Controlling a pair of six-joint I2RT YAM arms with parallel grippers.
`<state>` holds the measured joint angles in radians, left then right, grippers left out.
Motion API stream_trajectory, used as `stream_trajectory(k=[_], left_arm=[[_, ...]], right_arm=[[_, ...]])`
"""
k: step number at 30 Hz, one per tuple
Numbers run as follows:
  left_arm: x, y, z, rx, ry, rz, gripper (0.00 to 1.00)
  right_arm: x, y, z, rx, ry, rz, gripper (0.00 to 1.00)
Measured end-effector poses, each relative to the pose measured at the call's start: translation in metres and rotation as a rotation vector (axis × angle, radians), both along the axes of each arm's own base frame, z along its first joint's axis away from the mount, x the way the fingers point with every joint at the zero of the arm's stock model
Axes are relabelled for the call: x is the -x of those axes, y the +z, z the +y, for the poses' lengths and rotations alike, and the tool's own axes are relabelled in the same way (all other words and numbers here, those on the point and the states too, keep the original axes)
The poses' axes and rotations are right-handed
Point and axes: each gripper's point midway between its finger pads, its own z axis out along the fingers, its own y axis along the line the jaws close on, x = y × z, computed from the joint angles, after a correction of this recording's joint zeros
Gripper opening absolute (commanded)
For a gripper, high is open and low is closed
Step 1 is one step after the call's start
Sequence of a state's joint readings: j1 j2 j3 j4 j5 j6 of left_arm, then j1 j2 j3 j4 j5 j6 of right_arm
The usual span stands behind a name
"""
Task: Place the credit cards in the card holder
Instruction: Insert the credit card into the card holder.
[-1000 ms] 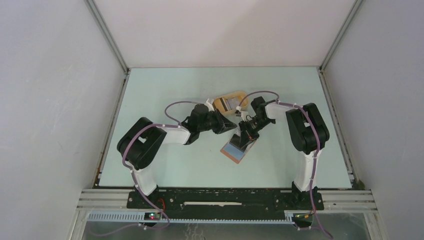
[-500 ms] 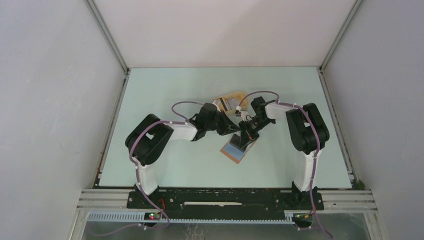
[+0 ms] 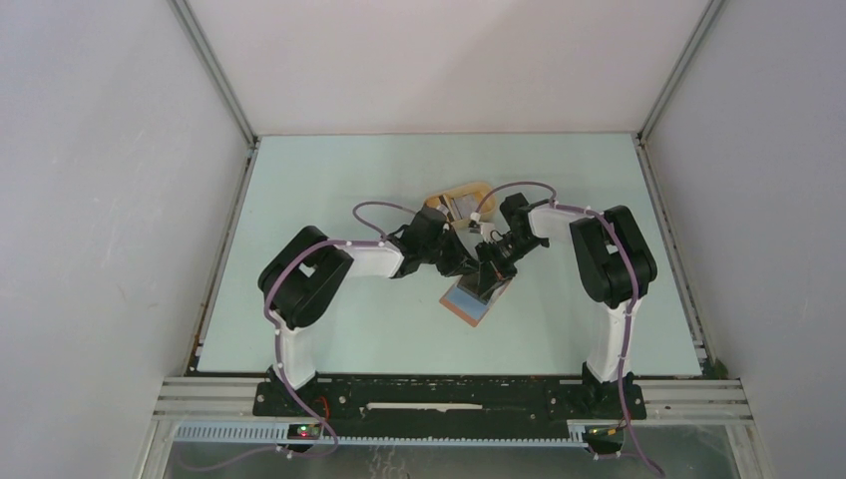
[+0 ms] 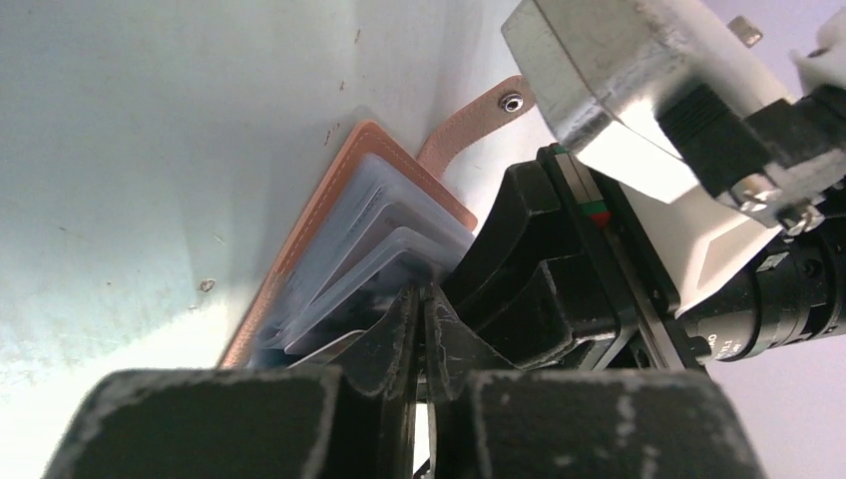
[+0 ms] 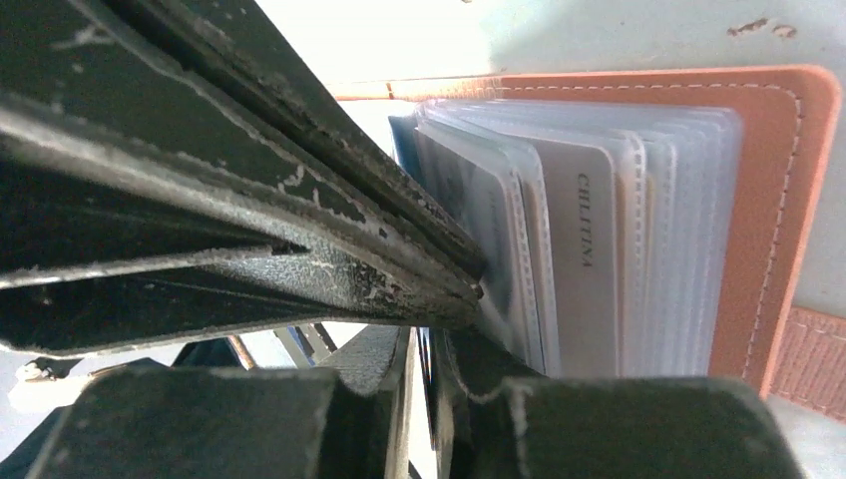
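The reddish-brown card holder (image 3: 471, 307) (image 4: 351, 160) (image 5: 788, 200) lies open on the table, its clear sleeves fanned up. My right gripper (image 3: 492, 271) (image 5: 427, 349) is over the sleeves, shut on a thin dark credit card (image 5: 426, 377) seen edge-on between its fingers. A pale card (image 5: 584, 249) sits inside one sleeve. My left gripper (image 3: 467, 265) (image 4: 421, 297) comes in from the left with jaws shut, tips pressed at the sleeves' edge right beside the right gripper. Whether it pinches a sleeve is hidden. Its fingers (image 5: 299, 230) cross the right wrist view.
A yellow oval tray (image 3: 477, 187) stands just behind the two grippers with a card (image 3: 457, 208) in it. The holder's snap tab (image 4: 479, 115) sticks out on the table. Grey walls close the table's left, right and back sides.
My left arm has moved slightly down and to the right, its gripper still next to the right gripper over the card holder, its jaws closing. The right gripper and the holder have stayed put.
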<state>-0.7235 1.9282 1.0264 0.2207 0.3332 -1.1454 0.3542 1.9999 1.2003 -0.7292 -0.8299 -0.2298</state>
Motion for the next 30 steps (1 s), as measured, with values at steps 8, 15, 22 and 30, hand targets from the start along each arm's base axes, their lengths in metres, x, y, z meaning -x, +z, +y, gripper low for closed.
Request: stream_trajectory(k=[8, 15, 22, 30], left_arm=[[0.003, -0.003, 0.000, -0.052, -0.027, -0.006, 0.08], [0.005, -0.004, 0.003, -0.079, -0.044, -0.010, 0.07], [0.008, -0.006, 0.008, -0.110, -0.055, -0.012, 0.07], [0.010, -0.011, 0.012, -0.134, -0.064, -0.009, 0.07]], right_arm=[[0.002, 0.000, 0.001, -0.001, 0.004, 0.005, 0.29], [0.003, 0.003, 0.003, -0.010, 0.008, 0.006, 0.37], [-0.003, 0.011, -0.001, 0.001, 0.001, -0.040, 0.41], [-0.011, 0.017, -0.009, -0.011, -0.032, -0.052, 0.43]])
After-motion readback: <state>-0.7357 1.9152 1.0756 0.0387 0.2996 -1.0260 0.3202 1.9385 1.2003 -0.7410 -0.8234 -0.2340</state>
